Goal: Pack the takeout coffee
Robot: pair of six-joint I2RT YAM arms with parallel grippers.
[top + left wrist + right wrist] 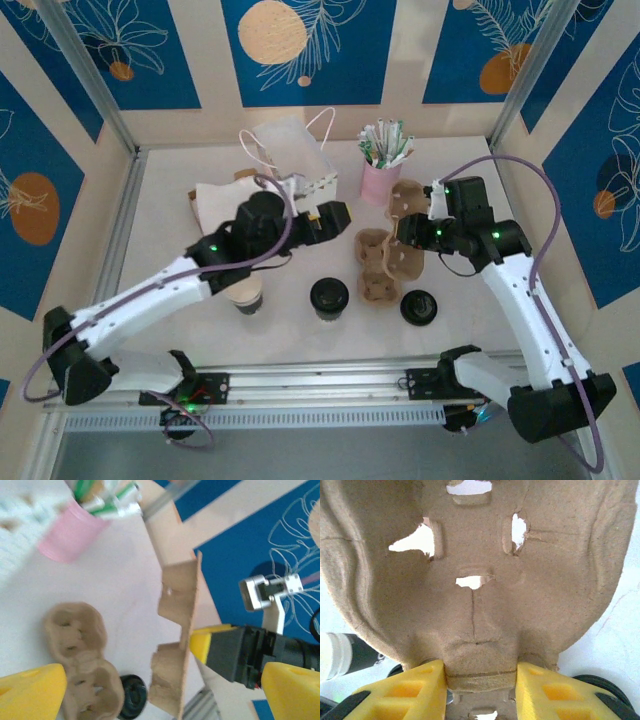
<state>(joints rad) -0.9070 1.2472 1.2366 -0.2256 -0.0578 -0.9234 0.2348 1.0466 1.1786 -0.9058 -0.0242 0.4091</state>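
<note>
Top view, left to right. A lidless cup point(246, 295) stands upright on the bench point(170, 240), near my left forearm. My left hand point(335, 215) hangs over the middle of the bench with a white paper bag point(290, 150) behind it. From above I can't tell how wide the hand is. The left wrist view settles it: my left hand point(162, 680) is spread wide, one yellow finger point(30, 690) at each lower corner, nothing held between them.

The takeout coffee point(329, 297) stands upright on the bench near the front edge, between the lidless cup and a loose lid point(419, 307), just left of the near end of the flat carrier point(375, 265). It has dark sides and a round black lid with a raised ring, and it's apart from both hands.

The flat carrier lies on the bench with its cup wells up, and the left wrist view shows those wells point(80, 650) clearly. It also shows a black round thing beside the carrier; lid or cup, I can't tell. The pink cup point(380, 180) of wrapped sticks stands behind the carrier.

Right of that, my right hand point(412, 232) holds a second carrier point(405, 215), tilted up off the bench. It's edge-on in the left wrist view point(177, 650). In the right wrist view my right hand point(480, 680) is closed on this carrier's narrow middle, with both yellow fingers point(420, 685) pressing the cardboard point(480, 570), whose slots are torn.
</note>
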